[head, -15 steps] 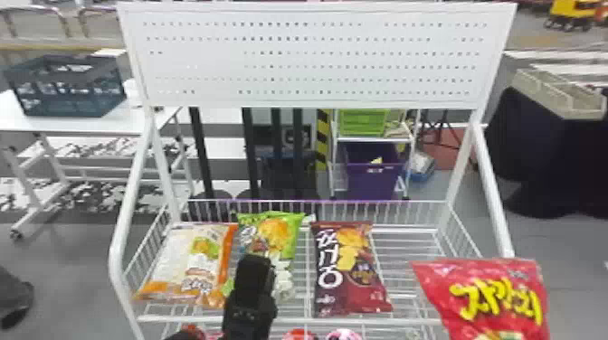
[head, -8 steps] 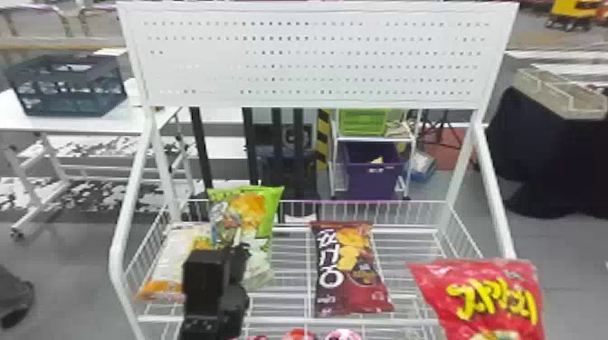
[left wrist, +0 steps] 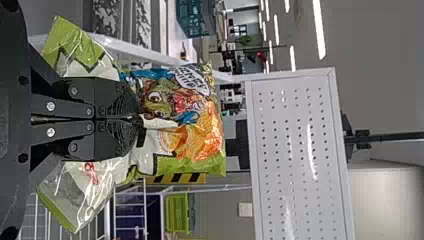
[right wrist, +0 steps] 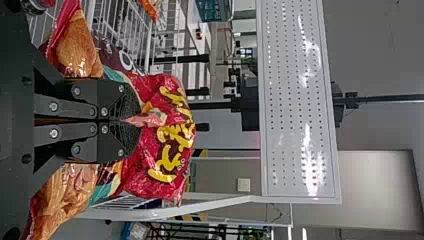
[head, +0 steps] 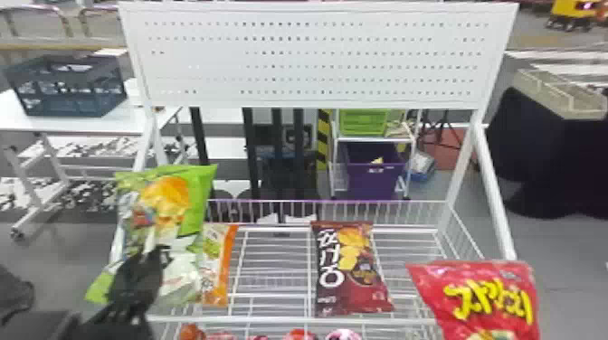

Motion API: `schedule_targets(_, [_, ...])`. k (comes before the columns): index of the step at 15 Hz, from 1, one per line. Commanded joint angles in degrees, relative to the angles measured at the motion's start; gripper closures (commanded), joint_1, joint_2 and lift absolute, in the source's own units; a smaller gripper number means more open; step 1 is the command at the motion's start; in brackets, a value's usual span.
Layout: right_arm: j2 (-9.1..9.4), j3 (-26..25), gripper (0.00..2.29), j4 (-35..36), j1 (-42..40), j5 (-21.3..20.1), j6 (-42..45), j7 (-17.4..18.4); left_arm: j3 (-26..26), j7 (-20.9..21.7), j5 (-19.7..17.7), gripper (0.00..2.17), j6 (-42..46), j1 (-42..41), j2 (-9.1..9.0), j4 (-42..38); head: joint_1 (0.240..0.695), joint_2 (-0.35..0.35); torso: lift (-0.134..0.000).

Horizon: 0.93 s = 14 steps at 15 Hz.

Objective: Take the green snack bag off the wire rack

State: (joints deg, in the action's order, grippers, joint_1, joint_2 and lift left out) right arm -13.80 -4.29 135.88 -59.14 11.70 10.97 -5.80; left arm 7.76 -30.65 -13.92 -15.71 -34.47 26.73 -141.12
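In the head view my left gripper is at the lower left, in front of the green snack bag, which hangs upright above the left end of the wire rack. The left wrist view has the left gripper shut on the pinched middle of the green snack bag. A red snack bag is up at the rack's right front; in the right wrist view my right gripper is shut on that red snack bag.
On the rack lie a dark red snack bag near the middle and an orange-edged bag partly behind the green one. A white perforated panel rises behind. Small red packages sit below the front rail.
The left gripper has lifted the green snack bag off the rack floor and carried it left and nearer, across the orange-edged bag. The red bag has shifted very slightly.
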Motion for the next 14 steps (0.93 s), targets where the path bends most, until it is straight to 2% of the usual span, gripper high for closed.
schedule_targets(1, [0.09, 0.2, 2.12, -0.1, 0.2, 0.0, 0.0, 0.0, -4.4, 0.7, 1.3, 1.86, 7.3, -8.2, -0.53, -1.8, 0.499, 0.000, 0.000])
schedule_targets(4, [0.00, 0.2, 2.12, 0.1, 0.1, 0.0, 0.0, 0.0, -6.1, 2.5, 3.1, 1.86, 14.7, -13.8, -3.08, -2.0, 0.499, 0.000, 0.000])
schedule_targets(5, [0.00, 0.3, 2.12, 0.2, 0.1, 0.0, 0.0, 0.0, -6.3, 2.6, 3.4, 1.86, 15.9, -14.3, -3.43, -1.7, 0.499, 0.000, 0.000])
schedule_targets(14, [0.09, 0.4, 2.12, 0.8, -0.4, -0.2, 0.1, 0.0, -6.1, 3.1, 5.0, 1.86, 17.2, -16.2, -3.87, -1.5, 0.499, 0.000, 0.000])
